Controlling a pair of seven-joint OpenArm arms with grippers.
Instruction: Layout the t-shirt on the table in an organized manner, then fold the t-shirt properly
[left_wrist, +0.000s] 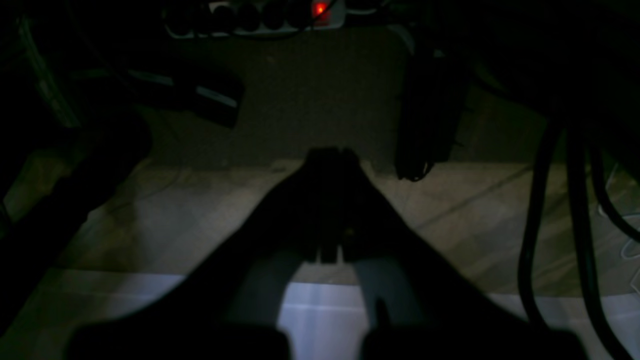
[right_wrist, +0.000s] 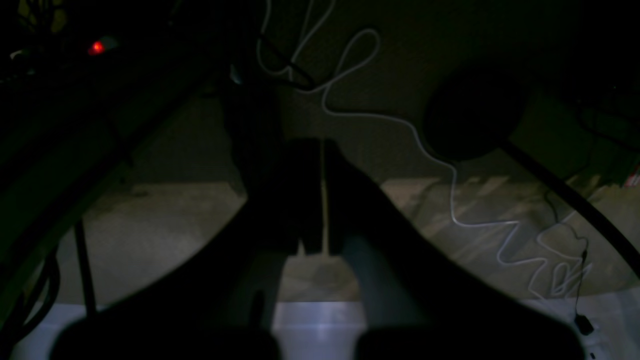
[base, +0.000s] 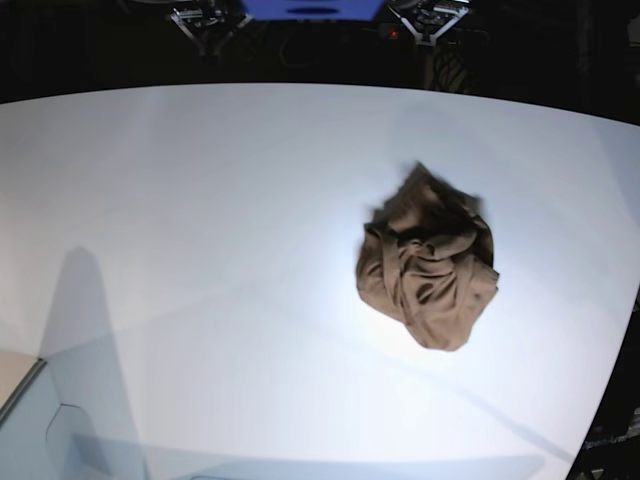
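The brown t-shirt (base: 428, 265) lies crumpled in a wrinkly heap on the right half of the white table (base: 200, 200) in the base view. Both my grippers show in that view. The left wrist view is dark: my left gripper (left_wrist: 331, 156) is shut with nothing in it and points past a pale table edge (left_wrist: 320, 310) toward the floor. In the equally dark right wrist view, my right gripper (right_wrist: 321, 147) is shut too, its fingers pressed together and empty. The shirt does not appear in either wrist view.
A power strip with a red light (left_wrist: 320, 9) and black cables (left_wrist: 575, 225) lie on the floor. A white cord (right_wrist: 450, 190) snakes across the floor. My two grippers (base: 205, 20) (base: 430, 15) sit beyond the table's far edge.
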